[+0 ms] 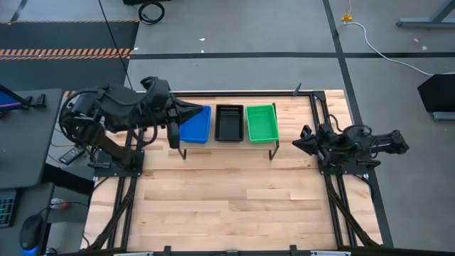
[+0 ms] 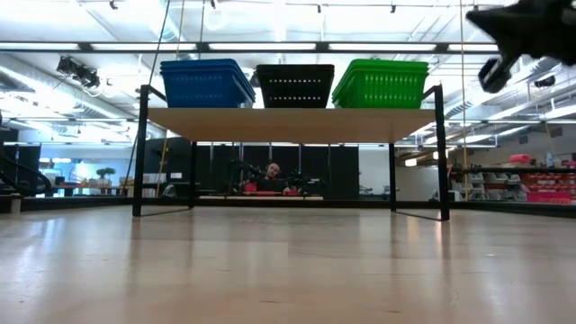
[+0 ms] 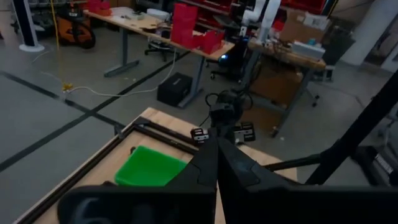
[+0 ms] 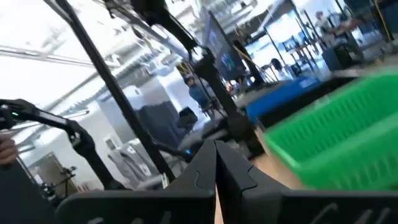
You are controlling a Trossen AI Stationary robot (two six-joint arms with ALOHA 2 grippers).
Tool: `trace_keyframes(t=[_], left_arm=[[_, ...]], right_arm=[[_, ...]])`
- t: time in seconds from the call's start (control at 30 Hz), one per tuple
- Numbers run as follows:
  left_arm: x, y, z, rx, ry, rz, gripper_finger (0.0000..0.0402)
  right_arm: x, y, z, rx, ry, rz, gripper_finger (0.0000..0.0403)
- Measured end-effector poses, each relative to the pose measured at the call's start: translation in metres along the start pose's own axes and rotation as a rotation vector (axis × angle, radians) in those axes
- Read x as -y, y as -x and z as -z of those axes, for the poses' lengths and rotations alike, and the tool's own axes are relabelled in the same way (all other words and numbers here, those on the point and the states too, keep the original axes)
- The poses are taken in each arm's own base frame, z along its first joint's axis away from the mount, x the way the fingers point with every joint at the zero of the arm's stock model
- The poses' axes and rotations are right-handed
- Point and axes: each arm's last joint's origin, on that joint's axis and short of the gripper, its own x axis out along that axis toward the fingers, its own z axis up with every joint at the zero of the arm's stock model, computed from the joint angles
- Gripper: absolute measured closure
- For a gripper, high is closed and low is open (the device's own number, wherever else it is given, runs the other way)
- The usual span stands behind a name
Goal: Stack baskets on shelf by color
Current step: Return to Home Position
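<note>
The baskets are sitting on the shelf (image 2: 297,124) at the far edge of the counter (image 1: 227,206). They are standing side by side, the blue baskets (image 1: 195,128) nearest the left arm, the black baskets (image 1: 229,122) in the middle and the green baskets (image 1: 261,122) nearest the right arm. All are lying open side up, long axes running across the shelf's depth. The left hand (image 1: 197,112) is hovering over the blue baskets' near corner, reaching level toward the green end, fingers pressed together and holding nothing. The right hand (image 1: 300,139) is waiting folded at the counter's right edge, apart from the shelf and pointing inward, its fingers also together.
</note>
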Motion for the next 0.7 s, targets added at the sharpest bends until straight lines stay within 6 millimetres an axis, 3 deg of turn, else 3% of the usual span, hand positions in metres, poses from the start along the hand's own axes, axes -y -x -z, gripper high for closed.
trace_keyframes(t=[0.17,0.47,0.6,0.7], left_arm=[[0.001,-0.003,0.004,-0.028,-0.025,-0.017,0.0395],[0.004,-0.019,0.023,-0.059,-0.096,-0.04,0.0398],[0.007,-0.025,0.033,0.023,-0.095,0.023,0.0399],[0.005,-0.032,0.052,0.11,-0.079,0.094,0.04]], right_arm=[[0.014,-0.001,0.021,0.013,-0.06,0.001,0.04],[0.015,-0.001,0.016,0.053,-0.053,-0.01,0.0395],[0.016,-0.001,0.017,0.049,0.033,0.005,0.0389],[0.016,-0.001,0.017,0.05,0.098,0.007,0.0386]])
